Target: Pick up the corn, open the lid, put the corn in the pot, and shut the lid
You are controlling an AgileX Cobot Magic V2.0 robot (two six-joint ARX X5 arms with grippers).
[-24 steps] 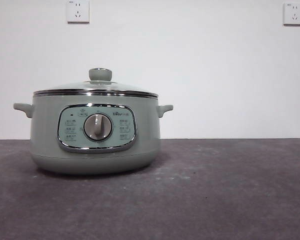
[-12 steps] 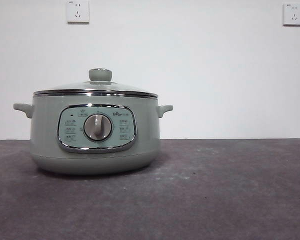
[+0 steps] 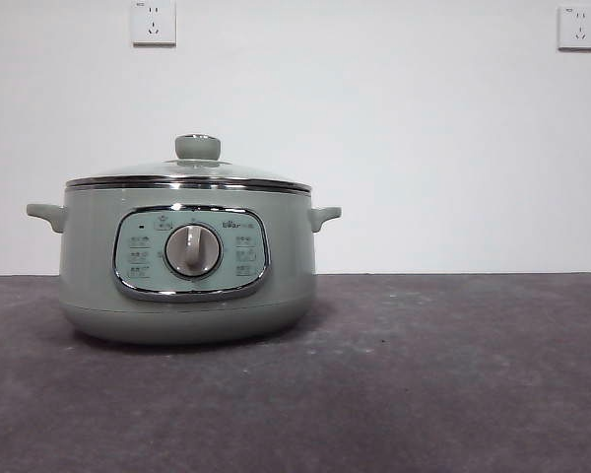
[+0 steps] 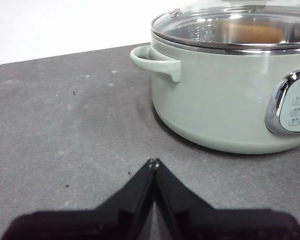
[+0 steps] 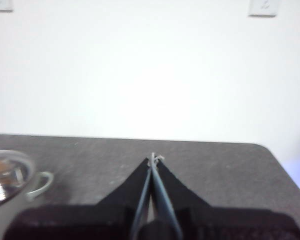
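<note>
The sage-green pot (image 3: 89,266) stands on the left part of the dark table, with the glass lid (image 3: 128,172) and its green knob (image 3: 197,147) seated on it. In the left wrist view an orange-brown shape, apparently the corn (image 4: 252,33), shows through the lid (image 4: 190,20) inside the pot (image 4: 215,100). My left gripper (image 4: 153,162) is shut and empty, low over the table beside the pot's side handle (image 4: 155,59). My right gripper (image 5: 154,159) is shut and empty, off to the pot's other side; the lid's edge (image 5: 5,175) shows there. Neither arm shows in the front view.
A white wall with two power outlets (image 3: 154,22) (image 3: 579,27) stands behind the table. The dark grey tabletop (image 3: 453,374) stretches to the right of the pot. The table's corner (image 5: 270,150) shows in the right wrist view.
</note>
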